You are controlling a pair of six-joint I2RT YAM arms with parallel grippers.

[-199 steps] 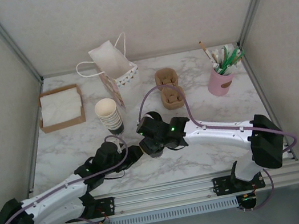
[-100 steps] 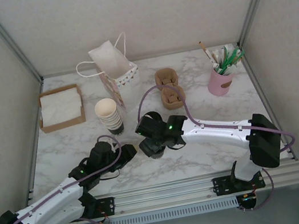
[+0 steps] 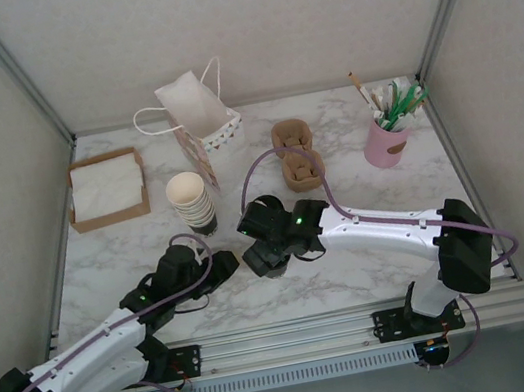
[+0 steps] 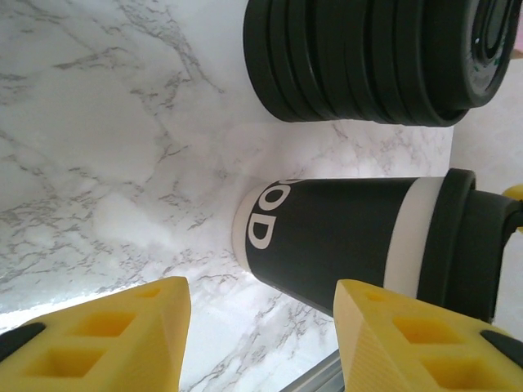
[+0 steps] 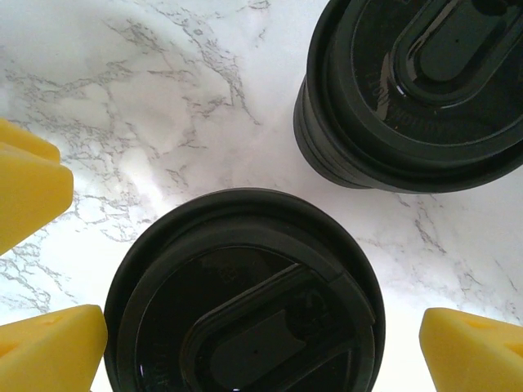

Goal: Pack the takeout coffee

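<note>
Nearest to us, the left fingers [image 4: 106, 335] are standing apart with nothing between them, low beside the coffee [image 4: 343, 237], not touching it. The right fingers [image 5: 49, 351] are hanging above it, spread wide on either side of its lid [image 5: 245, 294] with a bare gap on one side, so they are gripping nothing.

The coffee is sitting on the marble bench [image 3: 356, 271], near the middle and toward the front. We are seeing a small paper cup, dark below with white lettering, a cream band above that, and a round black lid with a raised oval in it. It is standing upright on its base, long axis vertical, lid facing up. The left wrist camera is rolled, so there it is running across the frame, base left and lid right.

Just beyond it a stack of black lids [image 5: 417, 90] is standing, close but apart, with a strip of marble showing between. Further left, the stack of lidless cups [image 3: 190, 201] is rising. Behind those we are finding a napkin box [image 3: 108, 187], a paper bag [image 3: 196, 111], brown carriers [image 3: 295, 154] and a pink holder [image 3: 387, 141] of sticks at the far right.
</note>
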